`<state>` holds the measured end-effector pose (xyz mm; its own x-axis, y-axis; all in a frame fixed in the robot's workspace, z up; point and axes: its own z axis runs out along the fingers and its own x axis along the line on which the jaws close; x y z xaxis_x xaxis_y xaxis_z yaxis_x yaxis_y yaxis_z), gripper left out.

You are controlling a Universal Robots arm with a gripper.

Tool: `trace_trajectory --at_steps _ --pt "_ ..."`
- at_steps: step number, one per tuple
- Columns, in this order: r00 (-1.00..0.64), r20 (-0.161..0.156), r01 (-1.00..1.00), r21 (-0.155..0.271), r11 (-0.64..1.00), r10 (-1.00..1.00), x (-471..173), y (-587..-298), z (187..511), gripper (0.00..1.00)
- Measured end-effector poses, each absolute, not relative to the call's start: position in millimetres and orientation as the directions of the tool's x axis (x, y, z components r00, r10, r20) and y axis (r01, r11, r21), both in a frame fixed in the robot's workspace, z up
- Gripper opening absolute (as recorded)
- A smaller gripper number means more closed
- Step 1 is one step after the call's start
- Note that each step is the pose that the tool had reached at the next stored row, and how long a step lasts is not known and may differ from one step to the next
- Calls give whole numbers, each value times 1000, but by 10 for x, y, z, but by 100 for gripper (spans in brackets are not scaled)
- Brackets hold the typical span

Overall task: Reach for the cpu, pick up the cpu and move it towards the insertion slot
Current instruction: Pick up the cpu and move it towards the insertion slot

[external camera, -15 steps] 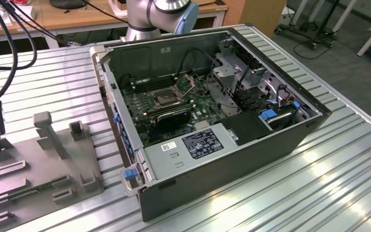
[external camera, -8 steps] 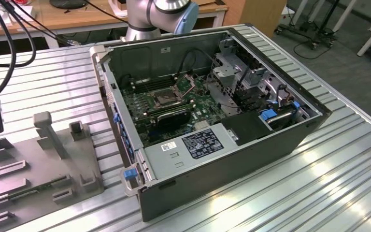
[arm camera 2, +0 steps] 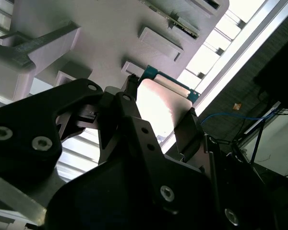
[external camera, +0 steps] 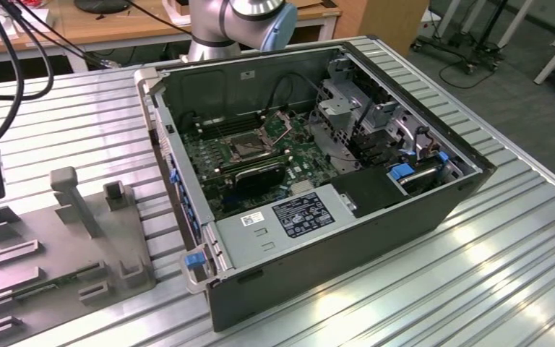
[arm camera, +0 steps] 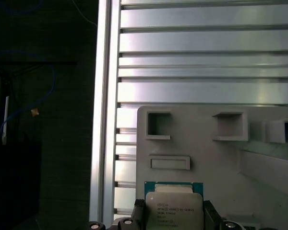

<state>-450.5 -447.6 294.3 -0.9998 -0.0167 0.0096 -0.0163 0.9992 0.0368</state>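
The slatted metal bench [external camera: 470, 275] carries an open computer case [external camera: 355, 246], lying on its side with the board facing up. Well apart from it, toward the exterior view's left, sits a grey fixture plate [external camera: 56, 267] with raised blocks and shallow pockets. The arm's claw [arm camera 2: 159, 104] hangs over the back left corner of that plate, at the far edge of the bench from the case.

The insertion slot [external camera: 242, 148] is the square socket with the silvery frame, near the middle of the board, and nothing sits in it.

The cpu [arm camera: 174, 208] is over the fixture plate, between the claw's fingers [arm camera: 139, 214]. In both wrist views one dark finger sits against each of two opposite edges of the chip, so the claw looks closed on it. Its pale face is turned toward the first wrist view and a thin green rim shows around it. Whether the chip has left the plate or rests on it I cannot tell.

I judge this to be the pick-up step: the reach looks done and the carry has not begun.

Getting to the socket calls for a level lift clear of the blocks and a long pass over the case wall. The chip must stay square so it does not twist in the pinch.
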Motion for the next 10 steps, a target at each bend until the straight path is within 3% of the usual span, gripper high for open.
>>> trace_trajectory --at_steps 10 --pt "-1000 10 -16 37 999 -17 -4505 -4476 3031 55"
